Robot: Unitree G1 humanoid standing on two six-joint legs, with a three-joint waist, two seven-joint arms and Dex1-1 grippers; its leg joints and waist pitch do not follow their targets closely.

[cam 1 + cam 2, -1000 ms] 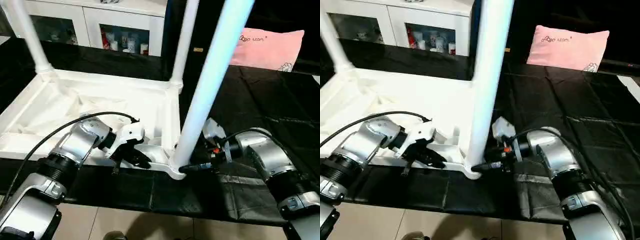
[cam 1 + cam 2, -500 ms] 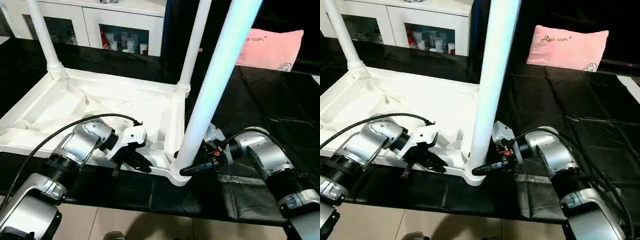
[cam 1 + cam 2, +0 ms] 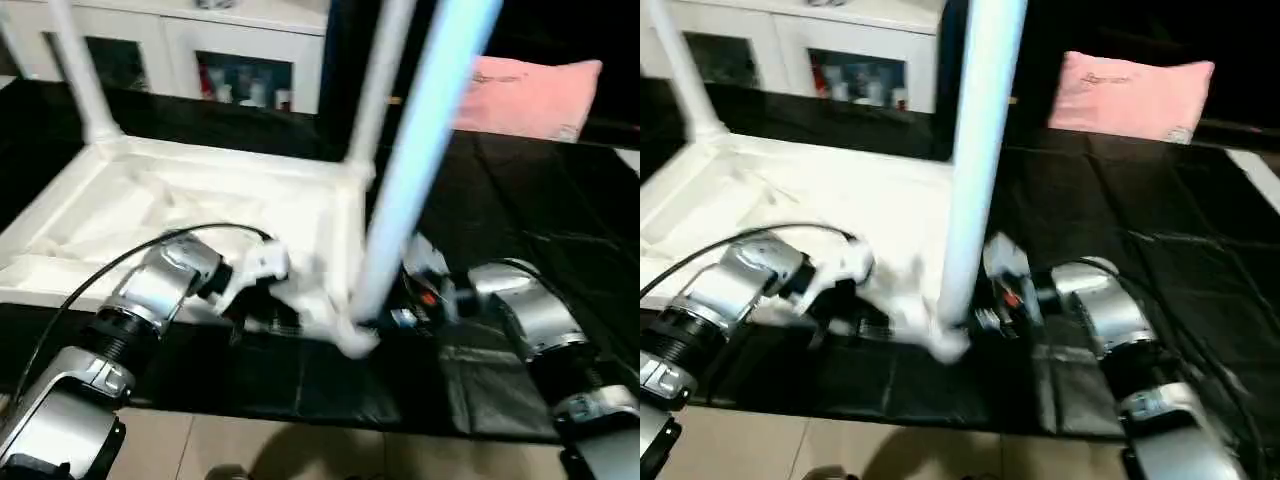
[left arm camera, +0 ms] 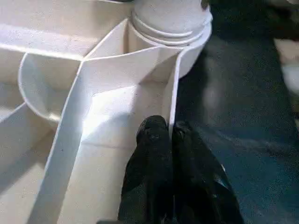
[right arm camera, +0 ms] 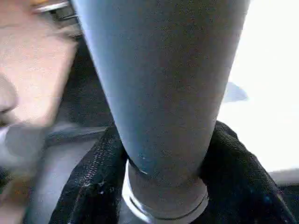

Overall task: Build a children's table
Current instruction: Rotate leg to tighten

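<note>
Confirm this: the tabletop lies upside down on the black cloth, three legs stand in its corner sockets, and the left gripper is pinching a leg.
Not quite. The left gripper is pinching the tabletop's thin edge wall, not a leg, as the left wrist view shows.

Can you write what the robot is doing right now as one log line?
left gripper: shut on tabletop rim | right gripper: around near leg base | legs standing: three
</note>
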